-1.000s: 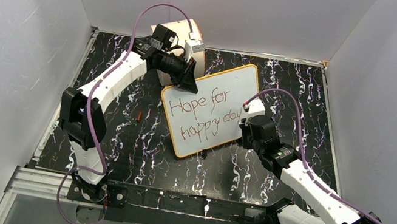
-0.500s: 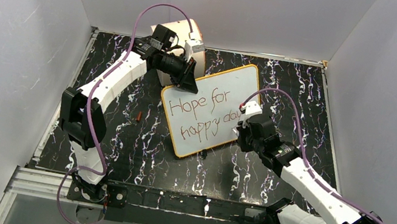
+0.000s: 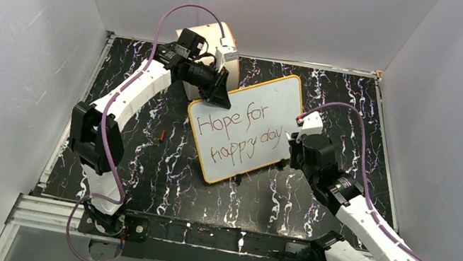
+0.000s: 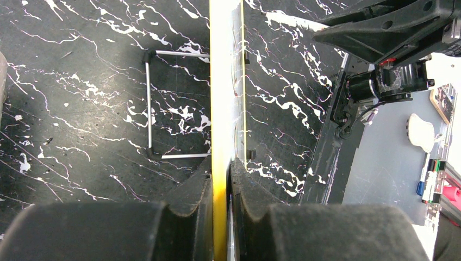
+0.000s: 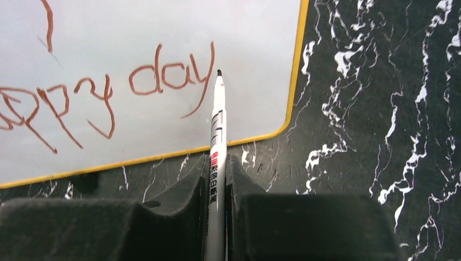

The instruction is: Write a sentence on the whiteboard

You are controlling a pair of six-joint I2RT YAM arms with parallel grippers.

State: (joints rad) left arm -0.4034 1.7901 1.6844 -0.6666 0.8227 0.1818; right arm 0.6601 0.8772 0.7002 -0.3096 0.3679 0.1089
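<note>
The whiteboard (image 3: 257, 110) stands tilted on the dark marbled table, glossy white with an orange-tan rim. Red-brown lettering, the sentence (image 3: 236, 133), reads "Hope for" above "happy day". My left gripper (image 3: 220, 94) is shut on the board's upper-left edge; in the left wrist view the rim (image 4: 218, 81) runs edge-on between the pads of that gripper (image 4: 220, 182). My right gripper (image 3: 294, 144), by the board's right edge, is shut on a white marker (image 5: 217, 130). Its dark tip sits just right of the "y" in "day" (image 5: 168, 79). Whether the tip touches the board (image 5: 163, 27) I cannot tell.
A cream drum (image 3: 220, 36) stands behind the left gripper at the back wall. A small red-brown cap (image 3: 161, 135) lies on the table left of the board. A thin wire stand (image 4: 149, 103) props the board from behind. Grey walls close in three sides.
My right gripper has risen a little with the marker, and the word now reads "day" in full. The left arm and board have not moved.
</note>
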